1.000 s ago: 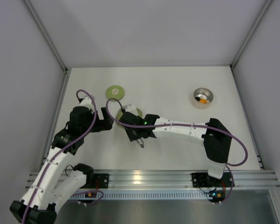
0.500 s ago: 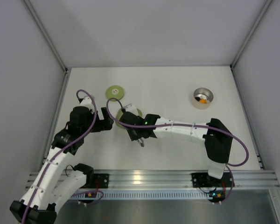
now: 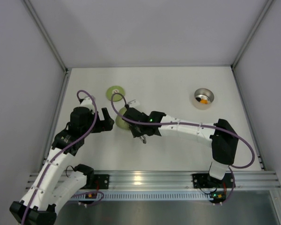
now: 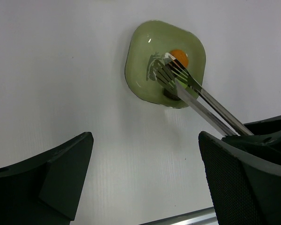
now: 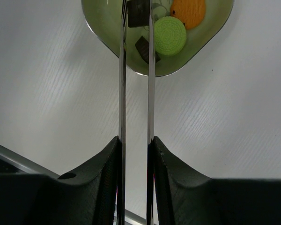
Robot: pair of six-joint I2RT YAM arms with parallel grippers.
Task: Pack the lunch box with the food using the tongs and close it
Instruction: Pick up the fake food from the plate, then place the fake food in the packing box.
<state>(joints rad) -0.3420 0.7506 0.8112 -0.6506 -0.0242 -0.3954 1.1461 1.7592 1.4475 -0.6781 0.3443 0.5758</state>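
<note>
My right gripper (image 5: pixel 136 145) is shut on the slim silvery tongs (image 5: pixel 122 84), whose two arms run nearly parallel up to a light green plate (image 5: pixel 103 28). A dark brown piece of food (image 5: pixel 138 13) sits pinched between the tong tips. On the plate lie a green round piece (image 5: pixel 170 36), an orange piece (image 5: pixel 188 11) and another dark piece (image 5: pixel 144 48). My left gripper (image 4: pixel 147 164) hangs open over bare table, near the plate (image 4: pixel 140 79) and the tongs (image 4: pixel 201 103). The lunch box (image 3: pixel 203 98) stands at the far right with an orange bit inside.
The round green lid (image 3: pixel 115 92) lies flat behind the plate, left of centre. White walls enclose the table on three sides. A metal rail (image 3: pixel 145 178) runs along the near edge by the arm bases.
The tong arms have been squeezed closer together by my right gripper, and the right wrist has shifted a little over the plate. The left arm has not moved.
</note>
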